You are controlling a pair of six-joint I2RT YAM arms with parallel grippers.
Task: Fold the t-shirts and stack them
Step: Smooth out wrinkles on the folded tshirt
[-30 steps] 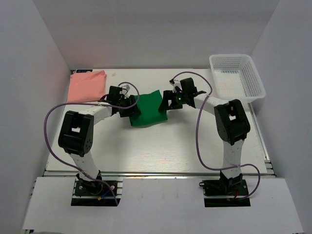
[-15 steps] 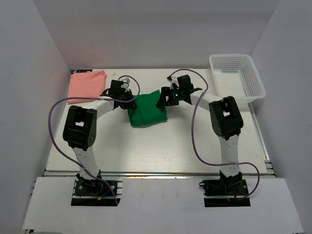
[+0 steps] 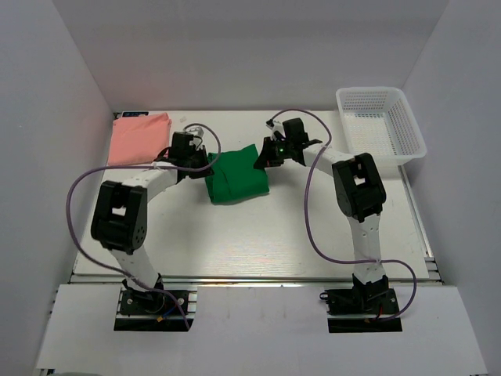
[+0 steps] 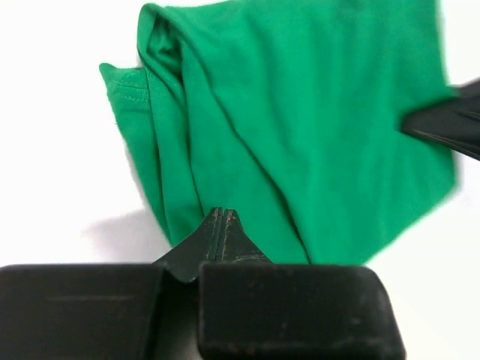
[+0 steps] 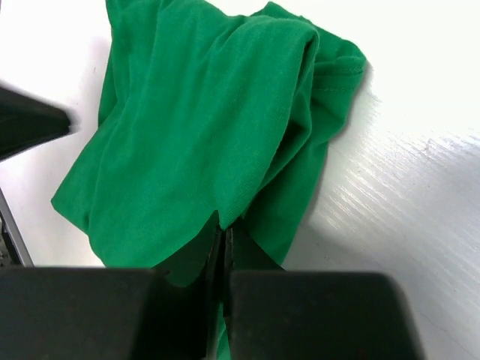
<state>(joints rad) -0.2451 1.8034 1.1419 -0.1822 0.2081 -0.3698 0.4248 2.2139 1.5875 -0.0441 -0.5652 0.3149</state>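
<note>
Centre of the top view holds a bright emerald green cloth t-shirt (image 3: 237,182), folded into a rough, rumpled square on the white table (image 3: 235,243). In the left wrist view the left gripper (image 4: 223,219) has its black fingers pressed together, the tips just above the near edge of the green cloth, whose stacked layers run up toward the upper left of that frame. In the right wrist view the right gripper (image 5: 225,231) is likewise clamped tight, with a fold of the same shirt caught between the fingertips and green showing below them. Seen from above, the left gripper is at the shirt's left edge and the right gripper the middle of its right edge. A salmon pink cloth t-shirt (image 3: 139,139) lies folded flat at the table's upper left corner, well apart from the green one. A white plastic mesh basket (image 3: 381,121) sits at the upper right.
</note>
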